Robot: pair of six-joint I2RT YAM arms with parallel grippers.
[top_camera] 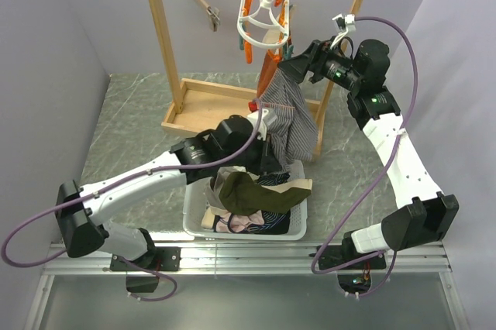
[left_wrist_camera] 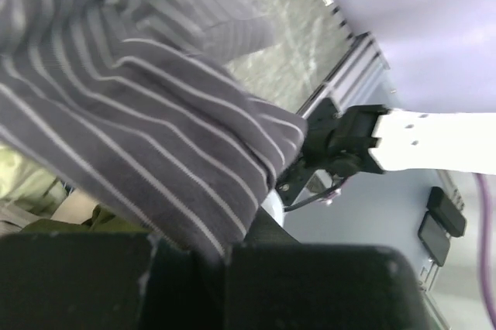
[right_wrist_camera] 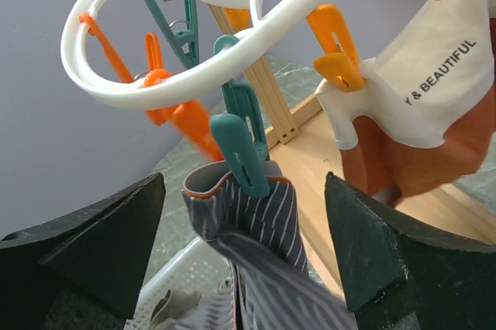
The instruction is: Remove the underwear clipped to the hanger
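Note:
The white hanger (top_camera: 263,14) hangs by its hook from the wooden rail. A teal peg (right_wrist_camera: 240,152) pinches the top edge of the grey pin-striped underwear (right_wrist_camera: 260,225), which stretches down from the hanger (right_wrist_camera: 194,43). My right gripper (right_wrist_camera: 244,260) is open, its fingers (right_wrist_camera: 93,245) on either side of that peg and not touching it. My left gripper (top_camera: 267,122) is shut on the lower part of the striped underwear (left_wrist_camera: 155,128). Cream underwear with a printed band (right_wrist_camera: 418,74) and a rust-orange one (right_wrist_camera: 403,159) hang from orange pegs beside it.
A white basket (top_camera: 194,210) on the table below the rack holds several loose garments, one dark olive green (top_camera: 248,190). The wooden rack's posts (top_camera: 164,36) and base board (top_camera: 205,109) stand behind. Grey walls close in on both sides.

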